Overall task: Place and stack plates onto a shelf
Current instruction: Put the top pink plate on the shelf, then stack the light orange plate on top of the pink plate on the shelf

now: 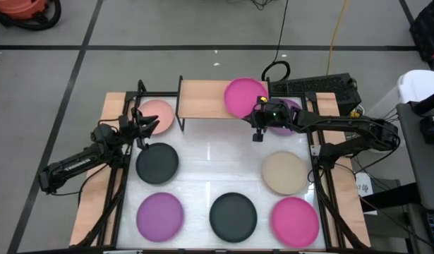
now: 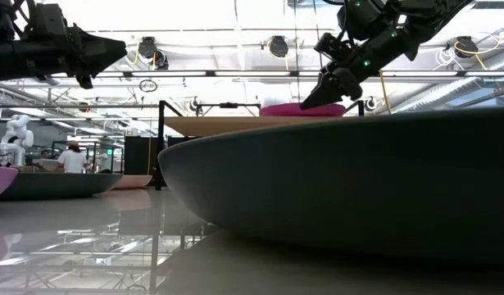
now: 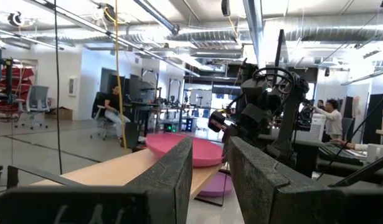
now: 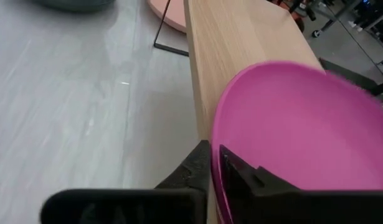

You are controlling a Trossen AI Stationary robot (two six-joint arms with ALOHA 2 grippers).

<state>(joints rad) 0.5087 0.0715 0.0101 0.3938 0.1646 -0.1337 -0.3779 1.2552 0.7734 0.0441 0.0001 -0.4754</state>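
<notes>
Right wrist view: right claw (image 4: 215,163) is pinching the magenta plate (image 4: 303,124) rim, plate lying on the shelf (image 4: 241,37). Best releasing only once flat. Left claw (image 1: 147,125) is hovering parted.

- You get bright, even light from overhead fixtures; the white table (image 1: 224,166) shows a soft sheen at its centre in the high view.
- In the low view, the ceiling lamps (image 2: 278,45) glare against a washed-out ceiling, and the nearest dark plate (image 2: 350,180) is a large blurred mass.
- In the left wrist view, the near fingers (image 3: 172,177) are soft, the room sharper.
- In the right wrist view, the magenta plate (image 4: 303,130) casts only a faint shadow.
</notes>
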